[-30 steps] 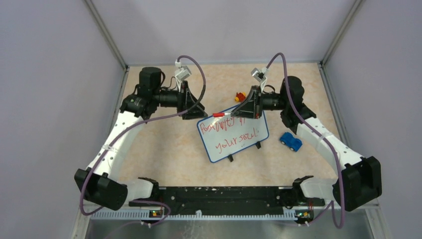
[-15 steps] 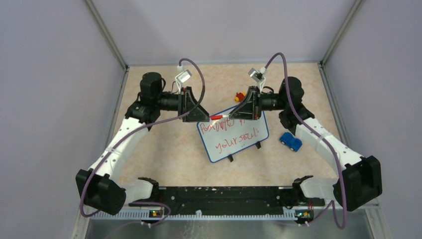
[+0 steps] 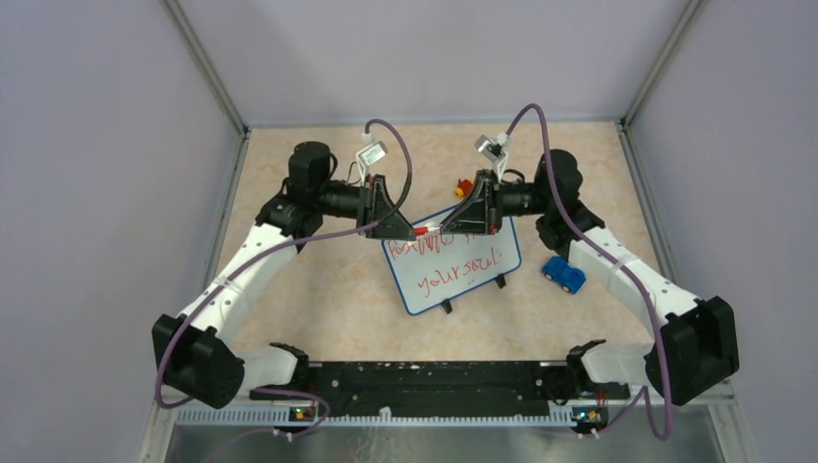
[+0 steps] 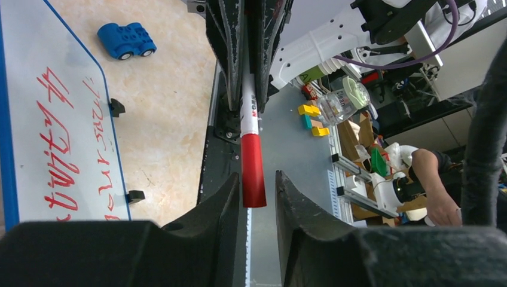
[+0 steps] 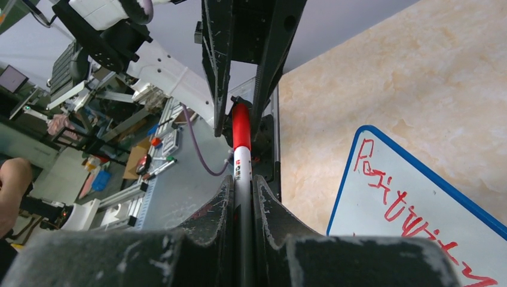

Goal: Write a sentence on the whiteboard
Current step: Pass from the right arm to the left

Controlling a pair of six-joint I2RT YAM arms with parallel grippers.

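Blue-rimmed whiteboard (image 3: 407, 273) lies skewed, bearing a scrawled red sentence (image 3: 453, 276).

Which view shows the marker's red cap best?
Left wrist: the red cap sits large and unblocked inside the left gripper. Right wrist shows it farther off, flanked by that gripper. Top external shows only a small red speck.

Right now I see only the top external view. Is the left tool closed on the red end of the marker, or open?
Observer: Open. In the left wrist view the red end of the marker sits between the fingers of the left tool, with a gap each side.
Operator: Does the right tool hold the marker?
Observer: Yes, the right wrist view shows the right tool shut on the white barrel.
Operator: Does the marker touch the whiteboard?
Observer: No, in the left wrist view the whiteboard lies apart from it.
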